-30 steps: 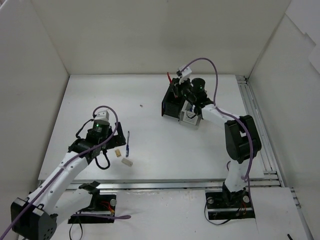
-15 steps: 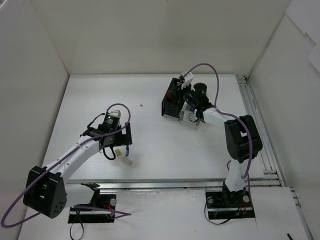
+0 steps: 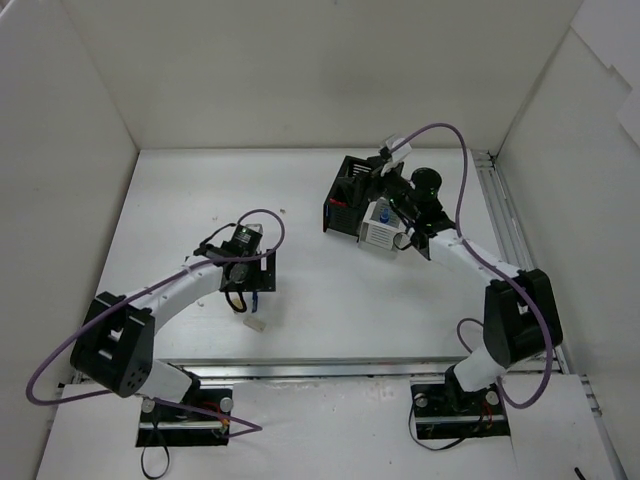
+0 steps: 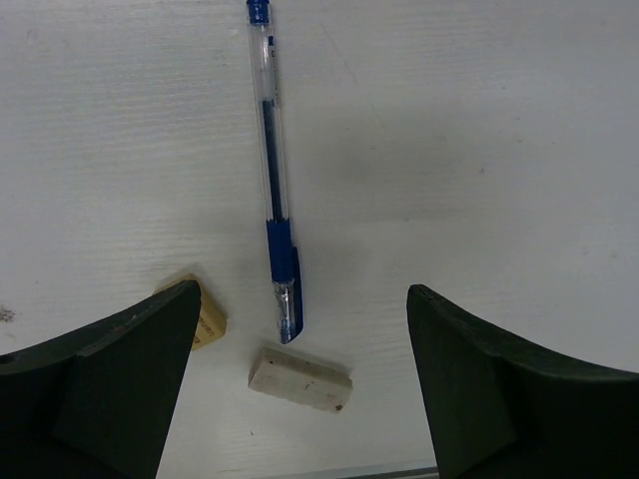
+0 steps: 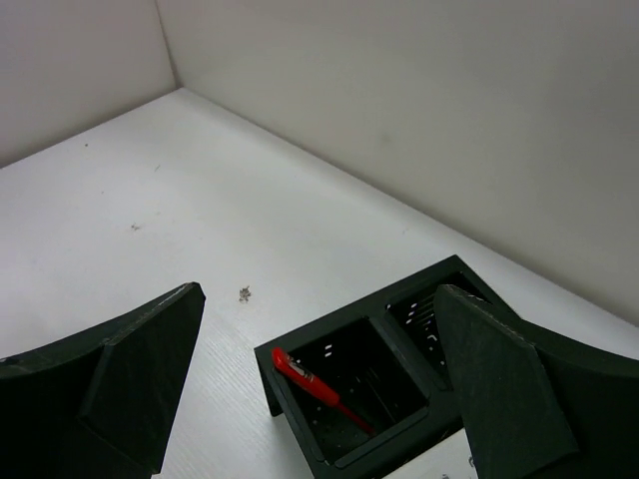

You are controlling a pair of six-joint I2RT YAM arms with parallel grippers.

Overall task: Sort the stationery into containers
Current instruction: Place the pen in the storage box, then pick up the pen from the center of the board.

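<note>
White table (image 3: pixel 300 190) is being worked from both sides at once. On the left, the left tool (image 4: pixel 302 295) is being held spread wide over the table, with nothing being pinched between its dark fingers (image 4: pixel 120 379). Right in that gap, the blue pen (image 4: pixel 274 180) is being shown by the left wrist camera. It is lying flat, with its blue back end pointing away from the camera and its writing tip toward it. A beige eraser (image 4: pixel 207 315) is being half covered by the left-hand finger, near the pen's tip. A white eraser (image 4: pixel 300 379) is being shown just in front of that tip, apart from it.

Over on the far right of the table, the right tool (image 5: pixel 318 295) is also being held open and empty, above the containers. Below it, the black container (image 5: pixel 321 335) is being seen from the right wrist camera. A red pen (image 5: pixel 312 383) is being carried in its left compartment, leaning at a tilt against the corner. From overhead, the white container (image 3: pixel 378 238) is being seen set just beside the black one. A blue-capped tube (image 3: pixel 384 212) is being held upright inside it.
</note>
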